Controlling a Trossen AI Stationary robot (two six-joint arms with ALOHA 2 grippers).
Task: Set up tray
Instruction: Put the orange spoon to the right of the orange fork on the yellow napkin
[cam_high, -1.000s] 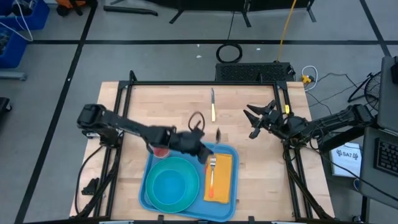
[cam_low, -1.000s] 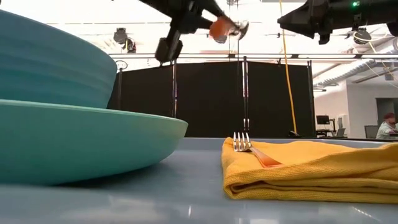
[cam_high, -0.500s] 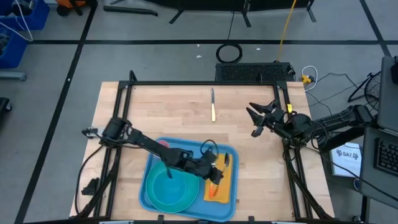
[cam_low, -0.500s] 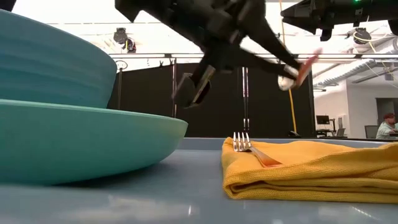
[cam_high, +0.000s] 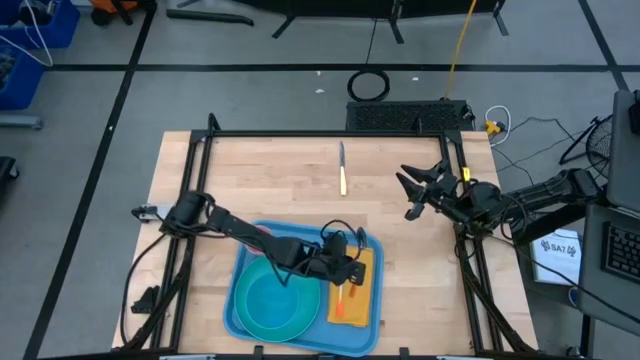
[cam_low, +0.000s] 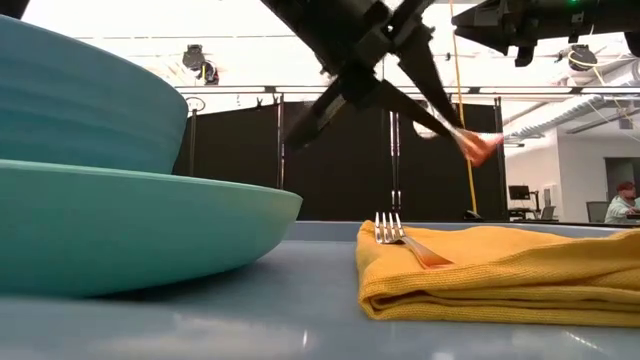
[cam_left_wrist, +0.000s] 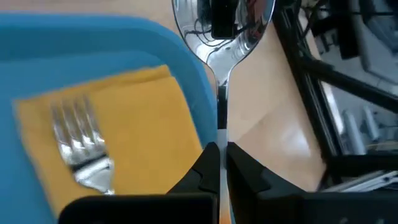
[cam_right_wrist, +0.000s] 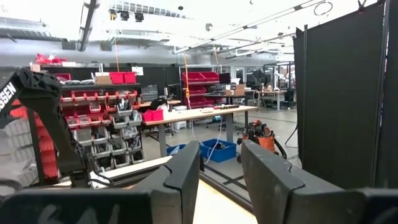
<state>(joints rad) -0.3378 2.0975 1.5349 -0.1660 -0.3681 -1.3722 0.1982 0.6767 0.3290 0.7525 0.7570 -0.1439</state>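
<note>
The light-blue tray (cam_high: 300, 245) lies at the table's near middle. A teal plate (cam_high: 272, 305) lies on its left half and an orange-yellow napkin (cam_high: 358, 290) on its right. A fork (cam_left_wrist: 78, 140) rests on the napkin. My left gripper (cam_high: 352, 258) reaches across the plate and is shut on a spoon (cam_left_wrist: 222, 37). The spoon hangs above the napkin's far end, its bowl toward the tray's far right corner. My right gripper (cam_high: 418, 188) waits open, raised near the table's right edge. My left gripper pinches the spoon's thin metal stem (cam_left_wrist: 220, 127) between its two fingertips, a little below the bowl. The fingers slant downward toward the tray's far right corner and lie along the spoon. The spoon (cam_low: 478, 145) sticks out past them, clear of napkin and tray.
A knife (cam_high: 342, 168) lies on the bare wood beyond the tray, near the table's far middle. A black metal frame (cam_high: 330, 133) runs around the table. Bare wood shows between the tray and the far edge.
My left gripper has carried the spoon from above the wood just beyond the tray's far edge down and toward the near edge. It now hangs low over the napkin. The wrist rolled on the way. Over the last half second it has kept moving slowly.
</note>
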